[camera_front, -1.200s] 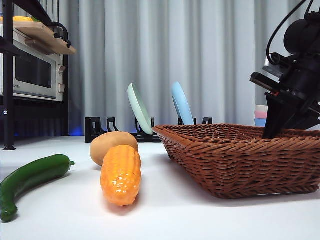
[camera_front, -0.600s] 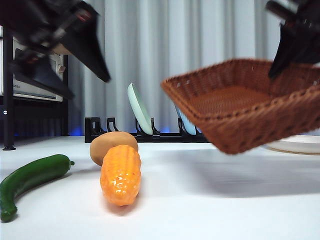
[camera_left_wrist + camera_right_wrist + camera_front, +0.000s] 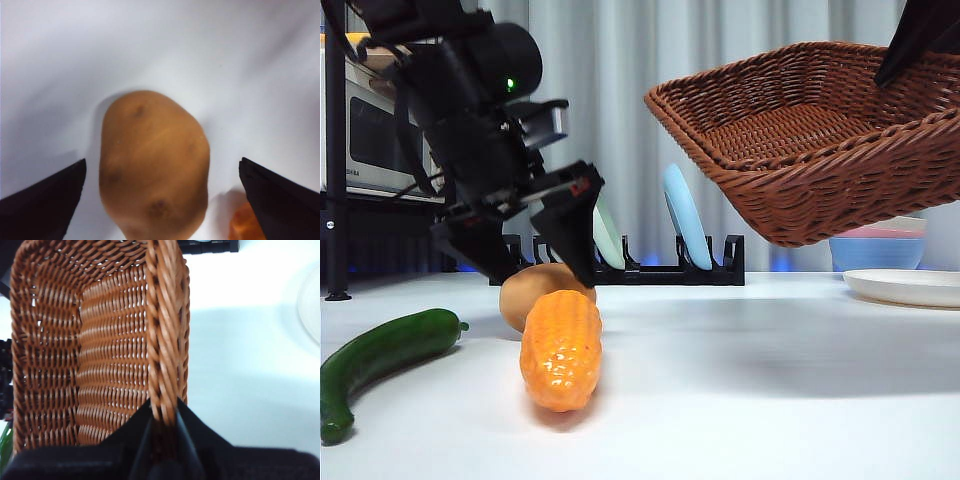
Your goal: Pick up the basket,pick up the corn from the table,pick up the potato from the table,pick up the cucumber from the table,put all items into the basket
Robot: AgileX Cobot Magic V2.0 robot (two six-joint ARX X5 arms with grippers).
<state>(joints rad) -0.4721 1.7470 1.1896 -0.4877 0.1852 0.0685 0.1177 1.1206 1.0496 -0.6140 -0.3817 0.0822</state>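
My right gripper (image 3: 162,422) is shut on the braided rim of the reddish-brown wicker basket (image 3: 90,355) and holds it tilted in the air at the upper right of the front view (image 3: 820,140). My left gripper (image 3: 535,265) is open, its jaws wide on either side of the tan potato (image 3: 152,165), just above it. The potato (image 3: 535,292) lies on the white table (image 3: 750,380) behind the orange corn (image 3: 561,347). A corner of the corn shows in the left wrist view (image 3: 246,225). The dark green cucumber (image 3: 380,355) lies at the front left.
A black dish rack (image 3: 665,270) with a light blue plate (image 3: 682,218) stands at the back. Stacked pastel bowls (image 3: 875,248) and a white plate (image 3: 905,287) are at the right. A shelf with a toaster oven (image 3: 370,140) stands at the far left.
The right gripper has lifted the basket off the table and up to the right. The left arm has come down from the upper left to the potato.
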